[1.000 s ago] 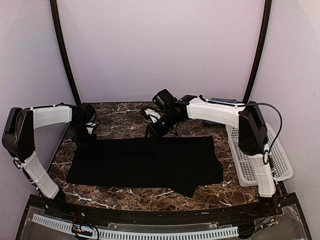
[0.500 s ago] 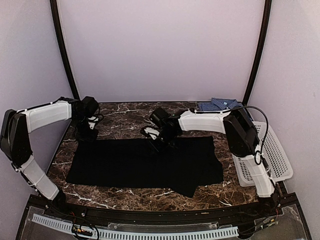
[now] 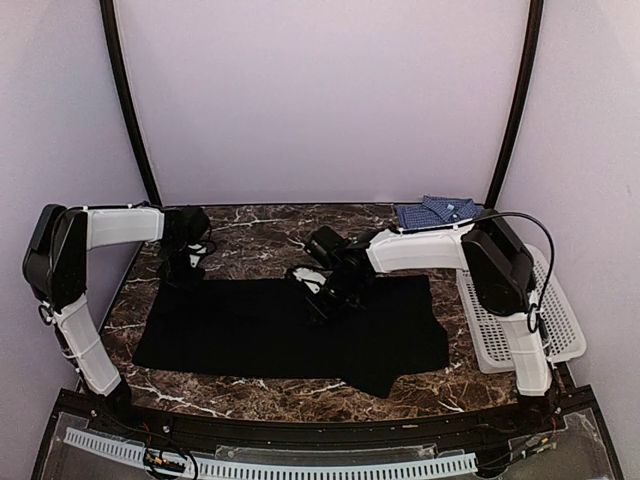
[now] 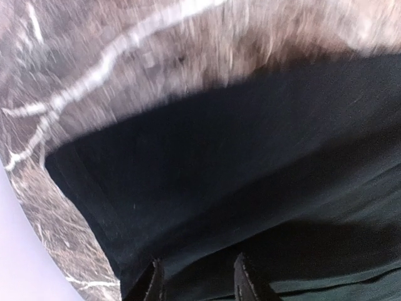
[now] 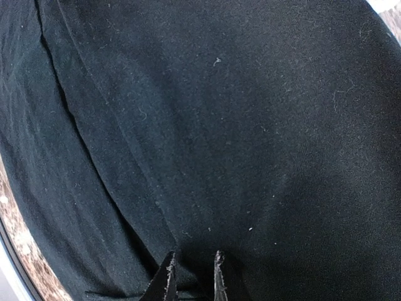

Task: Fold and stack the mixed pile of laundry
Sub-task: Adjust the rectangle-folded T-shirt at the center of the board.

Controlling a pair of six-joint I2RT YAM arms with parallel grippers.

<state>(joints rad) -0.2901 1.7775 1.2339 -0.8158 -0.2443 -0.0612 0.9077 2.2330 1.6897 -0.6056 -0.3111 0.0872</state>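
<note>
The black garment lies spread flat across the marble table. The blue-and-white checked shirt sits folded at the far right corner. My left gripper hovers at the garment's far left corner. In the left wrist view this gripper is open, with black cloth below it, and the picture is blurred. My right gripper is down on the middle of the garment. In the right wrist view this gripper has its jaws narrowed on a fold of the black cloth.
A white perforated basket stands along the table's right side, beside the right arm. Black frame poles rise at the far left and far right. Bare marble shows beyond the garment's far edge.
My right gripper has come down and toward the near side onto the garment's middle, and its jaws have narrowed. The left gripper has shifted slightly to the right. The checked shirt is now uncovered.
</note>
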